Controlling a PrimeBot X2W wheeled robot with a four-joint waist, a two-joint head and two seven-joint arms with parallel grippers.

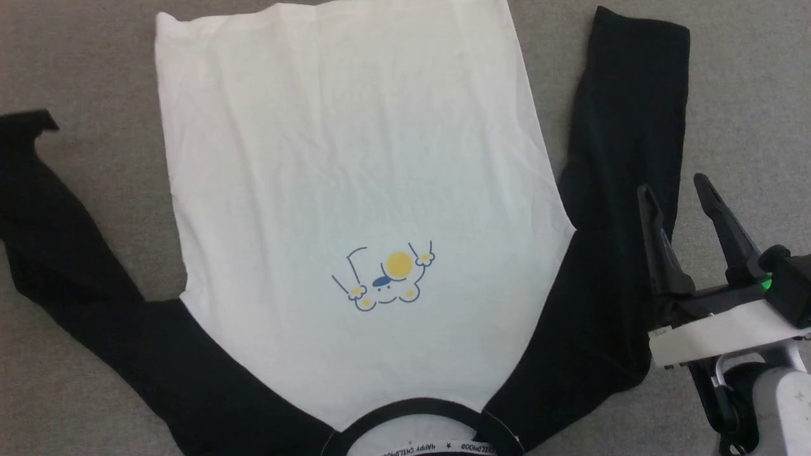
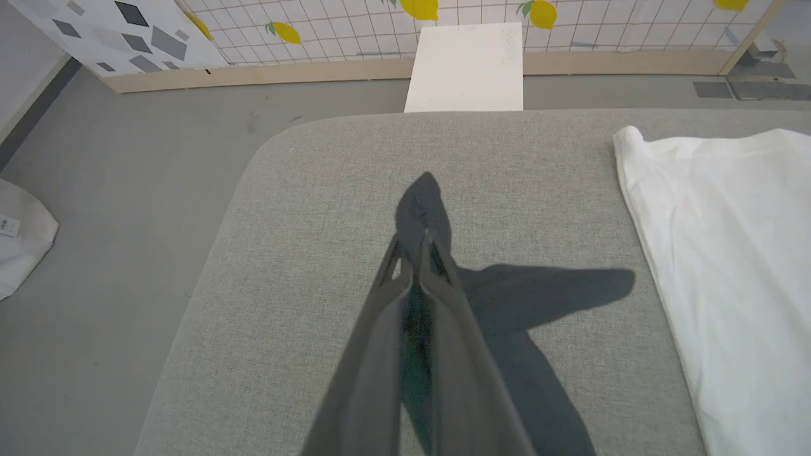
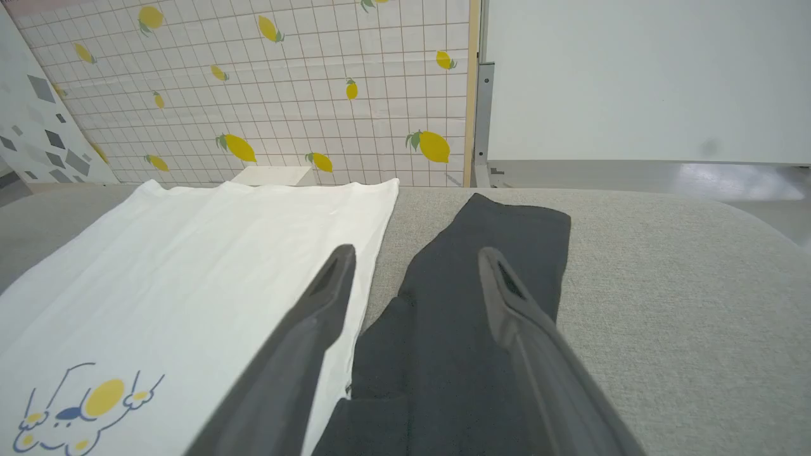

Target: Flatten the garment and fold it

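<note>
Dark fingers of the right gripper (image 1: 671,183) stand well apart with nothing between them, low over the right-hand sleeve (image 1: 627,114). In the right wrist view this gripper (image 3: 416,253) has one finger above the edge of the white body and the other above the black sleeve; whether either tip touches the cloth cannot be told. A small green light (image 1: 766,283) glows on its housing. The left gripper (image 2: 421,244) is closed, tips pressed together and holding the end of the left-hand sleeve over the grey cushion (image 2: 304,266). The garment (image 1: 355,158) lies spread face up on that cushion, its white body lightly creased. Its black neckband (image 1: 412,408) is nearest the robot and its hem at the far end. The line-drawn cartoon (image 1: 386,278), blue with yellow patches, sits on the chest. The right-hand sleeve runs alongside the body, just beside it, while the left-hand sleeve (image 1: 57,240) angles outward, its cuff turned over at the end. Beyond the cushion are a grey floor (image 2: 127,158), a white block (image 2: 466,66) and a tiled wall panel printed with lemons (image 3: 285,82).
</note>
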